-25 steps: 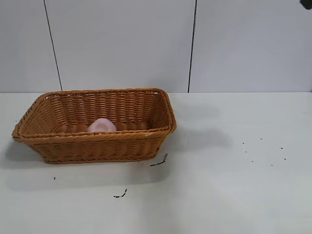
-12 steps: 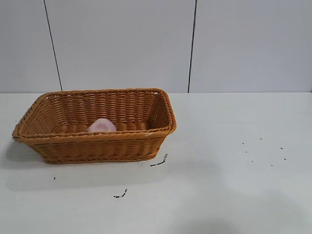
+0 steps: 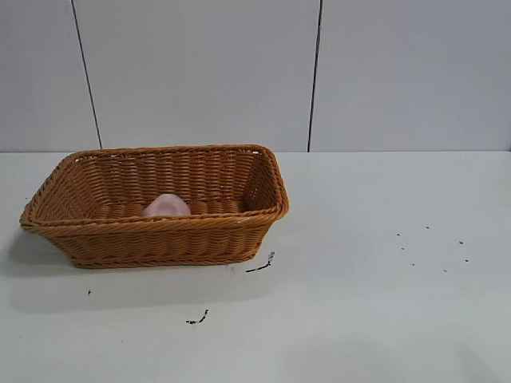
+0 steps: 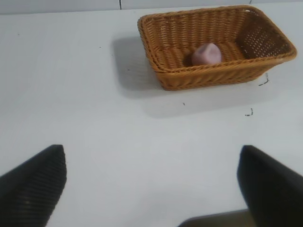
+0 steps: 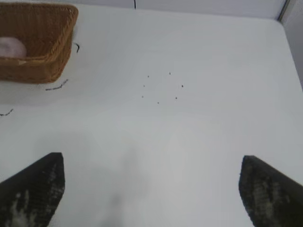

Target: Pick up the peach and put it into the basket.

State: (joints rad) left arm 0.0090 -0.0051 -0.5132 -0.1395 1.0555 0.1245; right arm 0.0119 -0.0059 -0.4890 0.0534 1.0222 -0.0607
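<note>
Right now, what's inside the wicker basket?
The peach lies alone inside the basket, near its front wall. From the exterior view that wall hides the peach's lower part and the basket floor beneath it. Both claws are open, far from the basket.

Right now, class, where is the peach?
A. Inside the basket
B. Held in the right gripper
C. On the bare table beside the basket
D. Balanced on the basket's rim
A: the peach lies on the floor of the basket, below its rim; both grippers are open, holding nothing.
</note>
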